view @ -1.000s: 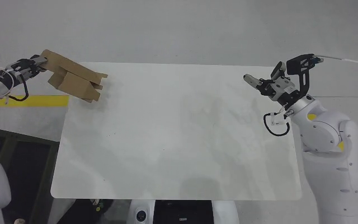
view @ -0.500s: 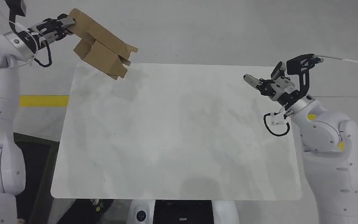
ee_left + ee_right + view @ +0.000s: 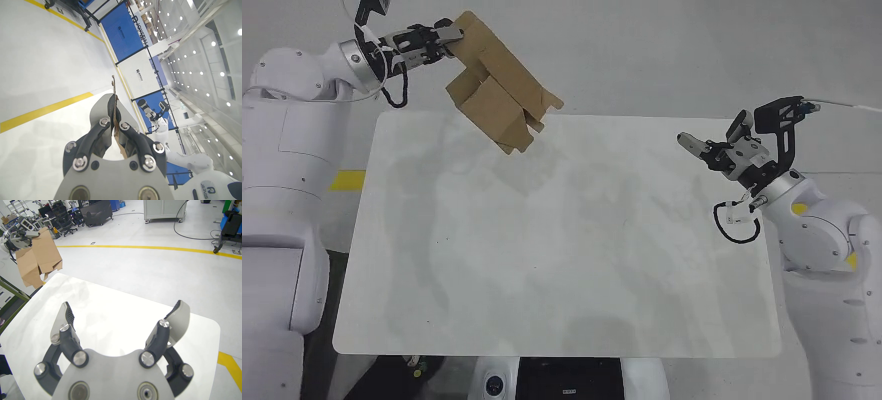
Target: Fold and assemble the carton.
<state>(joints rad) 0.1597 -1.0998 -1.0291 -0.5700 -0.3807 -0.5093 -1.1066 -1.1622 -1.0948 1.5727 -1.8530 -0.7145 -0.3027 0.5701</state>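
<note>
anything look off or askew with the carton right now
Yes. The carton hangs tilted in the air by the far edge of the table, pinched at one edge by the left gripper. It is partly collapsed, its loose flaps at uneven angles, not squared up. The right gripper is open and empty, well apart from it.

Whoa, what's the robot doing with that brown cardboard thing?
The robot is meant to fold a carton into shape. Its left gripper is pinched shut on one edge of the carton, holding it up in the air by a far corner of the white table. The carton's flaps hang loose, so it is not yet assembled. The right gripper is open and empty over the table's other side.
</note>
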